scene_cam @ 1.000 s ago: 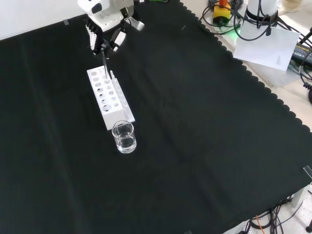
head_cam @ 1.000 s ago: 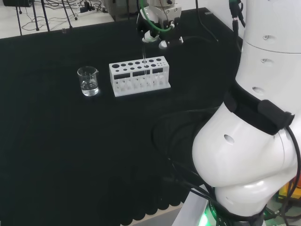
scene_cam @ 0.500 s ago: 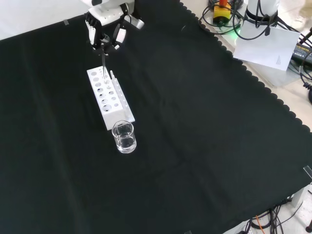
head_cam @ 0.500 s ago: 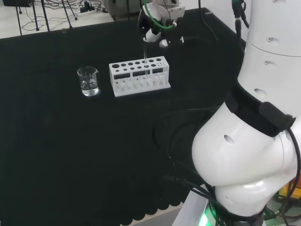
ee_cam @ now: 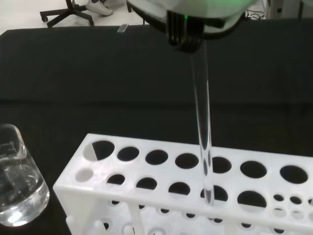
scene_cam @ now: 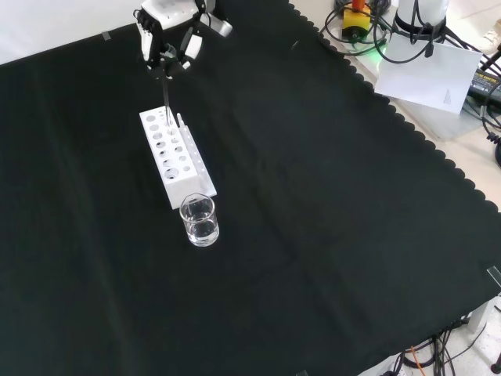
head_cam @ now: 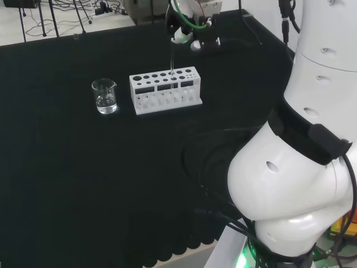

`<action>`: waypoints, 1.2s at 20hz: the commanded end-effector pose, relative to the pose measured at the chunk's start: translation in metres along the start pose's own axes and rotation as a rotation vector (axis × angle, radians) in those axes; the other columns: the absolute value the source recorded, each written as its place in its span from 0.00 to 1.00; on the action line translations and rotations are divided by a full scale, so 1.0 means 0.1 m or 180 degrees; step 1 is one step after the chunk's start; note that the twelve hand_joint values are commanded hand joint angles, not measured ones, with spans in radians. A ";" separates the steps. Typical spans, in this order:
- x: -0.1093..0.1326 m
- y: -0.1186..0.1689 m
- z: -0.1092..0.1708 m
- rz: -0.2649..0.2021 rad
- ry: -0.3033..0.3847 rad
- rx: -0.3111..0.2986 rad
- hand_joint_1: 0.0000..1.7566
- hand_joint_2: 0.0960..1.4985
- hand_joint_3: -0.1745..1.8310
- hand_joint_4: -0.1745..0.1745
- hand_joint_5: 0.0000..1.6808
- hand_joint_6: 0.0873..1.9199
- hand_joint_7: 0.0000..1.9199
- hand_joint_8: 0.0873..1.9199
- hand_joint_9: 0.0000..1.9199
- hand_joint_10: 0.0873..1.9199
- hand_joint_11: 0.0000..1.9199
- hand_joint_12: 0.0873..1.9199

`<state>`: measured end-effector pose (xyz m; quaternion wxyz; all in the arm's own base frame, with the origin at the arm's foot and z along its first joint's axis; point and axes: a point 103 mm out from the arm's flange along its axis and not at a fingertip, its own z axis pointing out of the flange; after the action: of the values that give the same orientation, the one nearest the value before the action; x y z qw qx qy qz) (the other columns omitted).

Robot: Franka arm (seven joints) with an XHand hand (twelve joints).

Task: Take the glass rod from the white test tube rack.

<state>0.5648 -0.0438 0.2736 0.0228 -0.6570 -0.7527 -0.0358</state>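
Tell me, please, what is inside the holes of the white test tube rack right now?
One clear glass rod, pinched by the hand's fingers, has its lower end in a hole of the white test tube rack. The other holes facing the wrist camera look empty; the rack's lower tiers are partly hidden.

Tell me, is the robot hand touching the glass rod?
Touching. In the front view the robot hand has its fingers closed round the top of the rod, which hangs into the rack.
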 end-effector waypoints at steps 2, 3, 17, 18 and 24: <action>0.04 -0.08 -0.39 0.0026 -0.0022 -0.0045 0.75 0.48 0.33 0.00 0.68 0.25 0.67 0.41 0.93 0.26 0.89 0.24; 0.05 -0.08 -0.45 0.0030 -0.0030 -0.0043 0.75 0.48 0.33 0.00 0.69 0.25 0.68 0.41 0.93 0.26 0.89 0.24; 0.21 -0.16 -1.01 0.0024 -0.0095 -0.0079 0.75 0.47 0.34 0.00 0.69 0.24 0.68 0.41 0.94 0.26 0.89 0.25; 0.21 -0.16 -1.02 0.0025 -0.0094 -0.0087 0.75 0.46 0.35 0.00 0.69 0.24 0.68 0.40 0.94 0.25 0.89 0.25; 0.26 -0.17 -1.03 -0.0025 -0.0078 -0.0134 0.75 0.45 0.36 0.00 0.70 0.24 0.69 0.40 0.94 0.25 0.89 0.25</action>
<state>0.5482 -0.0310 0.3639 0.0057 -0.6569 -0.7531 -0.0373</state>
